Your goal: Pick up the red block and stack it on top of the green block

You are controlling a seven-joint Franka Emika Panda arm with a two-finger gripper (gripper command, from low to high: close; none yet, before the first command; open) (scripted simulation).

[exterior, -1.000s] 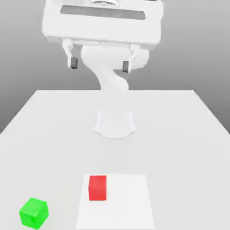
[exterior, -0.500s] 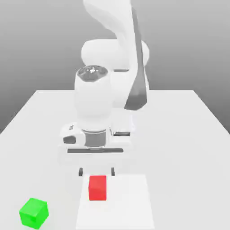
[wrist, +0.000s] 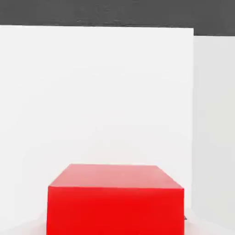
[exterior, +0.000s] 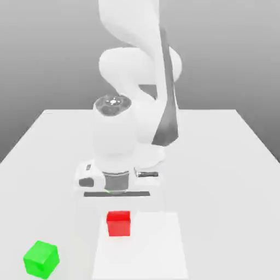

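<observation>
The red block (exterior: 118, 223) is held in my gripper just above a white square patch (exterior: 158, 246) near the table's front edge. In the hand view the red block (wrist: 114, 199) looms very close, showing its top and one side face. My gripper (exterior: 117, 203) hangs straight down around the red block, with the hand's dark bar almost at the block's top. The green block (exterior: 41, 258) sits on the table at the exterior view's left, well apart from the red block and from my gripper.
The white table (exterior: 219, 164) stretches wide around the blocks. The arm's base and bent links (exterior: 139, 109) rise behind the hand in the middle of the table.
From high above the table, the hand swung down over the red block and has sunk a little lower still in the last half second. The red block has been raised a little; the green block has not shifted.
</observation>
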